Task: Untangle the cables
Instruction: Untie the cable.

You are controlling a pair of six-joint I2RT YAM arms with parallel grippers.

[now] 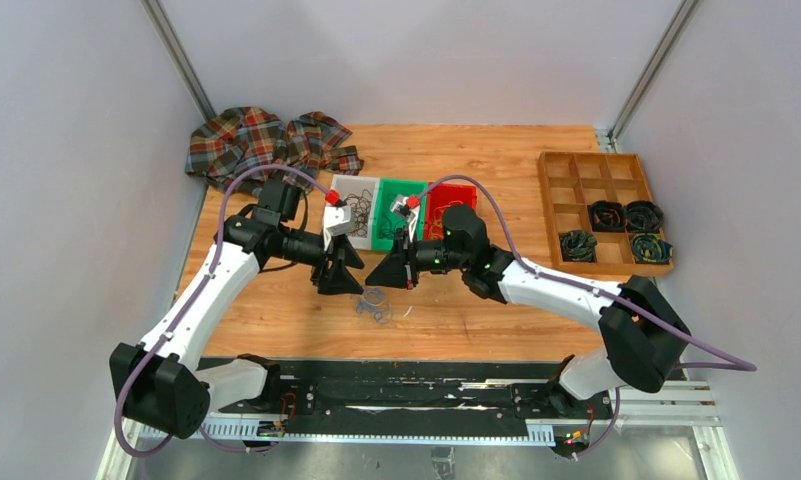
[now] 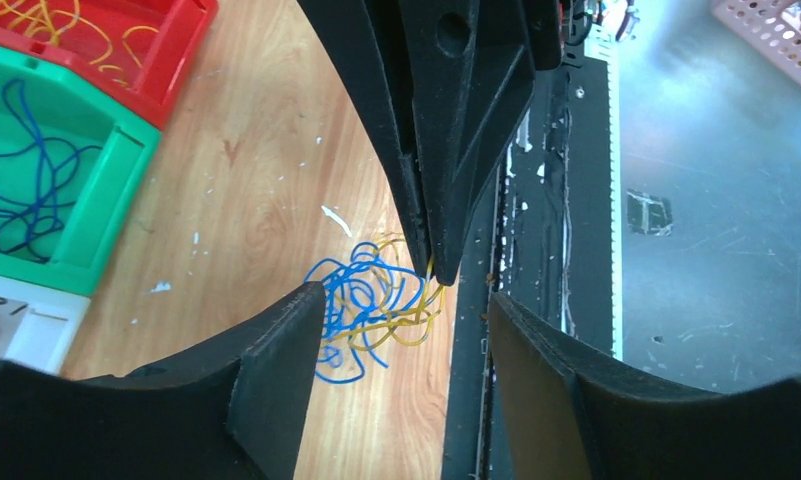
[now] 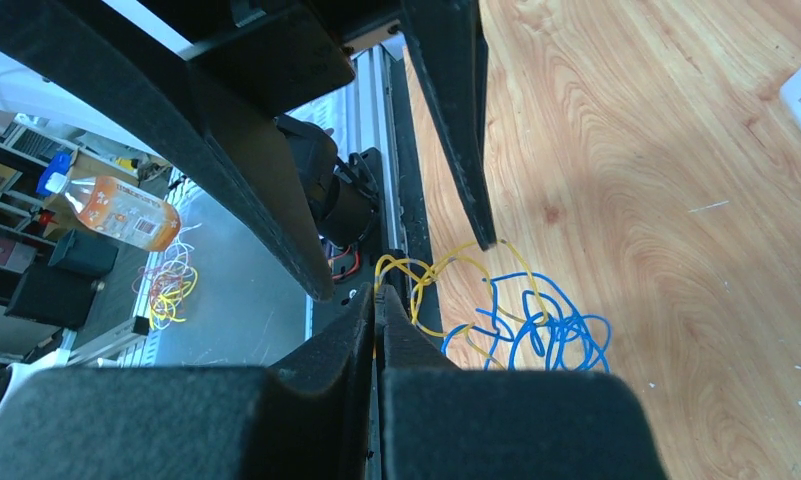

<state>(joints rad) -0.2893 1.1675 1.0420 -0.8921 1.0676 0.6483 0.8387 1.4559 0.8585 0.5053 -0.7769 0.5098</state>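
Note:
The cables are a small clump of blue and yellow wire loops hanging from my right gripper above the wooden table. The clump also shows in the left wrist view and the right wrist view. My right gripper is shut on a yellow wire at the clump's edge. In the left wrist view its closed tip touches the clump. My left gripper is open and empty, close to the clump. From above, both grippers point in toward each other just behind the clump.
Behind the grippers stand a white bin, a green bin with blue wires and a red bin with yellow wires. A wooden compartment tray with dark coiled bundles is at the right. A plaid cloth lies back left.

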